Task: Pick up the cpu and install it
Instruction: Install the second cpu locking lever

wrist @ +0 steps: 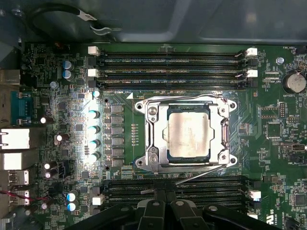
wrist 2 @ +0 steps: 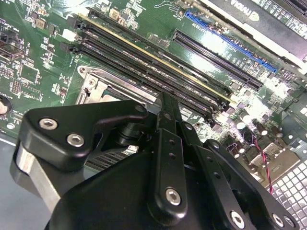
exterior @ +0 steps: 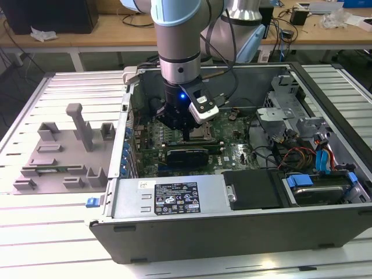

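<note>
We see a desk (exterior: 35, 232) of pale metal slats running side to side, its surface catching bright overhead light that glares along the near edge. Behind it stands a long wooden bench (exterior: 104, 32) with white legs, strewn with dark cables (exterior: 285, 20), a black box (exterior: 49, 14) at the exterior view's left, a small black device (exterior: 298, 15) and crumpled white wrapping (exterior: 43, 35). Beneath the bench we make out dark floor (exterior: 14, 81) in shadow.

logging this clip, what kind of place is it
Probably a robotics lab or test workshop: an open computer case lies on a slatted metal table, cluttered wooden benches stand behind, and the cpu sits in its motherboard socket.
</note>
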You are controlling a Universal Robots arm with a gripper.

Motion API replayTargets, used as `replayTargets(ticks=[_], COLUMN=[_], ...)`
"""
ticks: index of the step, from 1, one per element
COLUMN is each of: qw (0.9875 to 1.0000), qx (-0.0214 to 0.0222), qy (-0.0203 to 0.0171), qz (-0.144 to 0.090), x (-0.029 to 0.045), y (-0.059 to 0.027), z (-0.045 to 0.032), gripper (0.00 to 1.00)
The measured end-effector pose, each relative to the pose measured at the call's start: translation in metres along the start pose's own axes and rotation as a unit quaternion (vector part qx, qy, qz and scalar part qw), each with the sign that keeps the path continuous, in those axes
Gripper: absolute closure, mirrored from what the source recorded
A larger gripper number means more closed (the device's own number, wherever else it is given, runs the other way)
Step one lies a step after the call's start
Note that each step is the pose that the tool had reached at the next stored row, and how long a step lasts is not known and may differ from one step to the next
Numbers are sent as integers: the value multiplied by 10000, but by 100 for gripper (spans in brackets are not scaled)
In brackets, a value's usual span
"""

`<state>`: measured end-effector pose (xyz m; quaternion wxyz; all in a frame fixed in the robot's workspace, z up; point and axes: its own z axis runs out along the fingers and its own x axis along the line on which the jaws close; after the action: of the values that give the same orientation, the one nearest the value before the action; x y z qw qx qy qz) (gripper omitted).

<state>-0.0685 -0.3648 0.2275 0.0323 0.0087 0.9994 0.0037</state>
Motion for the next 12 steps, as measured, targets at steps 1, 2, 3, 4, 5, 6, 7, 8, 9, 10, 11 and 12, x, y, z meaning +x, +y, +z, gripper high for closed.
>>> replayTargets(ticks=[1, 2, 3, 4, 5, 6, 7, 8, 9, 10, 11, 12], qw=[10000, 10000, 10000, 10000, 10000, 10000, 10000, 10000, 10000, 9999, 9999, 9999], qx=[0, 0, -1, -2, -5, -11, -21, -33, -68, -104, -131, -162], qy=[0, 0, -1, -4, -6, -9, -10, -11, -14, -17, -19, -21], qz=[1, 1, 1, 0, 1, 1, 2, 3, 5, 7, 9, 11], x=[1, 7, 11, 17, 25, 32, 39, 47, 65, 79, 90, 102], y=[0, 0, 1, 0, 0, -1, -1, -1, -1, -3, -4, -6], z=[1, 3, 7, 12, 19, 26, 34, 41, 53, 58, 62, 66], gripper=[89, 89, 89, 89, 89, 89, 89, 89, 89, 89, 89, 89])
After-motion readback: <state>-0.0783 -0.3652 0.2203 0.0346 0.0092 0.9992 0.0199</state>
